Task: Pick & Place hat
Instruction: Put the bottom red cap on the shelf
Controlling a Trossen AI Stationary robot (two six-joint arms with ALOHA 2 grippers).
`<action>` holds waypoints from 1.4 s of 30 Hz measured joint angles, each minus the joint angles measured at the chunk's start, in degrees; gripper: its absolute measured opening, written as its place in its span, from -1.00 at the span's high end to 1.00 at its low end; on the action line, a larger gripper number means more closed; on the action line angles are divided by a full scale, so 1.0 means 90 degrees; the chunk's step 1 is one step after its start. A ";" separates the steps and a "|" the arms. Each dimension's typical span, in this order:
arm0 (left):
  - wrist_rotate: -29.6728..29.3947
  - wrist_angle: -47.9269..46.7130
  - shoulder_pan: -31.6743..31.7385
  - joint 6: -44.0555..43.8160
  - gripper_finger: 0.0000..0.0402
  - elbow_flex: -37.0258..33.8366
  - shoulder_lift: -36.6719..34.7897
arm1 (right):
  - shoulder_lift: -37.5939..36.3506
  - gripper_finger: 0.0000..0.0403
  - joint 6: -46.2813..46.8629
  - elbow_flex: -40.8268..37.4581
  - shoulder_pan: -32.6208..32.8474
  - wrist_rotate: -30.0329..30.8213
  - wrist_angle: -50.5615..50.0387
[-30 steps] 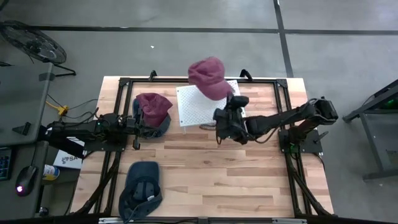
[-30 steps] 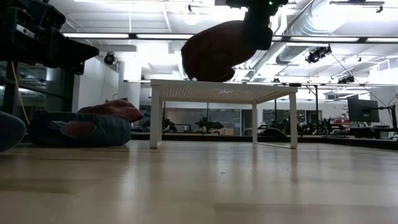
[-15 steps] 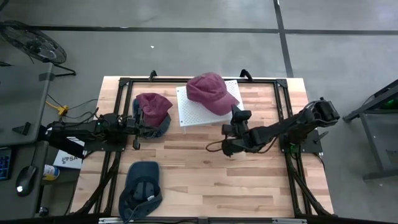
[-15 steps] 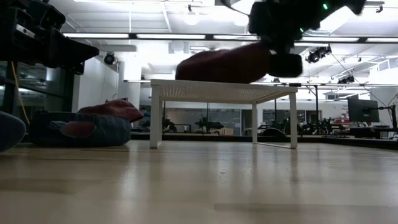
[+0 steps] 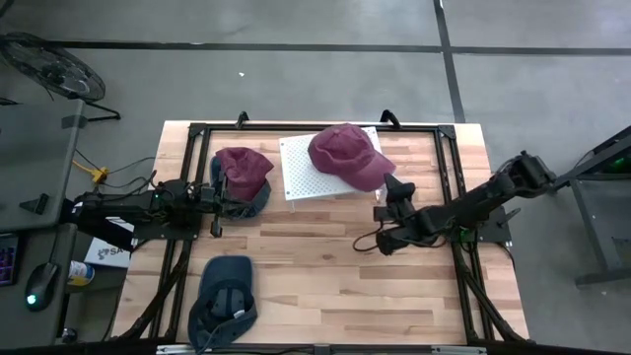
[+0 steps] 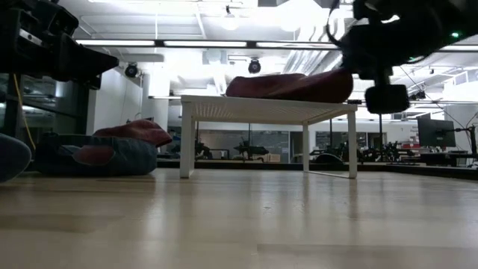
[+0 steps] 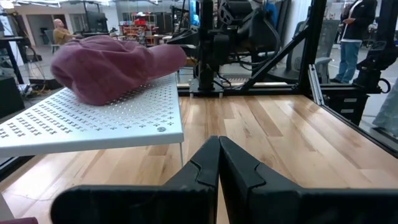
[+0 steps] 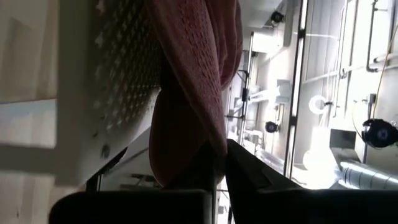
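A maroon cap [image 5: 345,153] lies crown up on the white perforated stand [image 5: 301,176] at the table's far middle; its brim [image 5: 378,175] sticks out past the stand's right edge. My right gripper [image 5: 387,186] sits at that brim, shut on it. In the low view the cap [image 6: 287,84] rests flat on the stand [image 6: 261,110]. My left gripper [image 5: 213,199] waits at the table's left, shut and holding nothing. It is beside a pile of a maroon hat on a denim one [image 5: 243,177]. My right gripper holds the maroon cap by its brim [image 8: 180,152], pinched between the two fingers [image 8: 249,180]. It comes roughly level from the table's right near side. The crown [image 8: 199,56] rests on the stand top, and the brim end overhangs the stand's edge.
A dark blue cap [image 5: 225,296] lies near the table's near left edge. A black frame [image 5: 449,148] runs around the table. Bare wood stretches across the middle and near right of the table [image 5: 335,286]. People stand in the room beyond [image 7: 351,31].
My right gripper moved down and toward the table's right and near side, carrying the maroon cap. The cap, lifted and tilted above the stand's far edge a second ago, came down onto the stand. It now lies flat there, farther right.
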 joint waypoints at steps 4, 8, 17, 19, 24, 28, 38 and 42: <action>0.0000 0.0000 -0.0002 -0.0002 0.96 0.0000 0.0002 | -0.0199 0.95 0.0082 -0.0270 0.0010 -0.0038 -0.0013; 0.0000 0.0000 -0.0001 -0.0002 0.96 0.0000 0.0002 | -0.0207 0.89 0.0283 -0.0498 -0.0150 -0.0214 0.0038; 0.0000 0.0000 0.0000 -0.0002 0.96 0.0000 0.0000 | -0.0205 0.86 0.0412 -0.0637 -0.0214 -0.0381 0.0219; 0.0000 0.0000 -0.0002 -0.0002 0.96 0.0000 0.0000 | -0.0205 0.83 0.0414 -0.0637 -0.0230 -0.0405 0.0271; 0.0000 0.0000 -0.0002 -0.0002 0.96 0.0000 0.0000 | -0.0205 0.70 0.0463 -0.0637 -0.0230 -0.0821 0.0570; 0.0000 0.0000 -0.0001 -0.0002 0.96 0.0000 0.0001 | -0.0203 0.57 0.0466 -0.0637 -0.0230 -0.1382 0.0760; 0.0000 0.0000 -0.0002 -0.0001 0.96 0.0000 0.0001 | -0.0202 0.44 0.0458 -0.0635 -0.0227 -0.1411 0.0811; 0.0000 0.0000 -0.0002 -0.0002 0.96 0.0000 0.0000 | -0.0202 0.44 0.0356 -0.0632 -0.0222 -0.1418 0.0811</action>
